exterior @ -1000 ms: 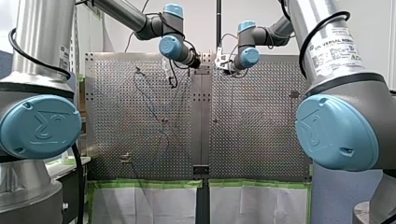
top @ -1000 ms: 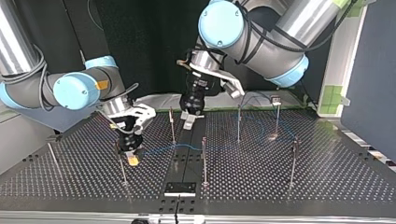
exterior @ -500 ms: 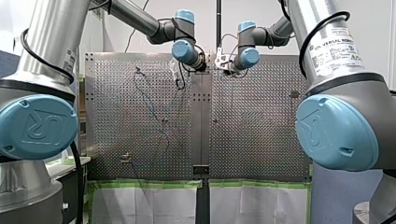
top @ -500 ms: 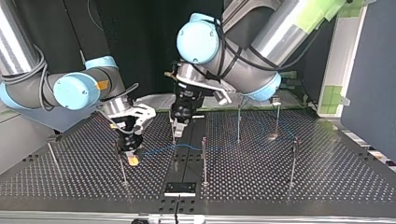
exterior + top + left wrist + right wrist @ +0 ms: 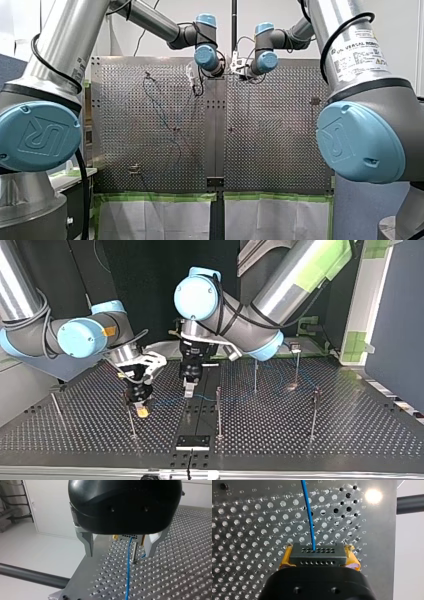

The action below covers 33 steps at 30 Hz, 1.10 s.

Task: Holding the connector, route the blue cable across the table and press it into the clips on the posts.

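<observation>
In the right wrist view my right gripper (image 5: pixel 317 558) is shut with its yellow pads on the grey connector (image 5: pixel 317 550). The blue cable (image 5: pixel 308 512) leaves the connector and runs ahead over the plate. In the top view that gripper (image 5: pixel 141 406) hangs low at the left, beside a post (image 5: pixel 131 420). My left gripper (image 5: pixel 188 389) stands over the cable (image 5: pixel 170 401) near the middle. The left wrist view shows its metal fingers (image 5: pixel 87 545) open, the blue cable (image 5: pixel 128 565) running between them without touching. Ahead are the connector (image 5: pixel 127 537) and a thin post (image 5: pixel 134 553).
Several thin posts stand on the perforated table (image 5: pixel 350 430): one at the middle front (image 5: pixel 218 412), two further back (image 5: pixel 255 374) (image 5: pixel 296 362), one at the right (image 5: pixel 314 412), one at the far left (image 5: pixel 55 404). A small black block (image 5: pixel 192 441) sits at the front edge.
My left arm has swung towards the top view's left and come down until its open fingers straddle the cable. My right arm and the connector have stayed still.
</observation>
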Tool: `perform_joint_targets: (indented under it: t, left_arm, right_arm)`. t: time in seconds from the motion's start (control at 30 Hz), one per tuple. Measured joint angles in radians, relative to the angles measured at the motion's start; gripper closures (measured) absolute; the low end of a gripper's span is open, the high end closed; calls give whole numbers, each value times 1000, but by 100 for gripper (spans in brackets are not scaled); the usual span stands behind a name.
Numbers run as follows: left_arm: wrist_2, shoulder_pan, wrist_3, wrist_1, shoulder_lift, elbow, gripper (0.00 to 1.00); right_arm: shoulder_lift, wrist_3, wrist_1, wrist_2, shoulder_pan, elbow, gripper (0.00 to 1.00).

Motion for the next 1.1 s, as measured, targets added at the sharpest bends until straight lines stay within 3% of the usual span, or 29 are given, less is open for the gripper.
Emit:
perform_joint_targets:
  t: [0.37,0.63,1.1]
  left_arm:
    - [-61,-4,21,-10,-74,62,0]
    - [-102,3,28,27,-139,108,0]
    - [-121,23,28,50,-146,129,0]
  right_arm:
    - [1,0,0,-1,1,0,100]
    - [1,0,0,0,1,0,100]
    - [2,0,0,-1,3,0,100]
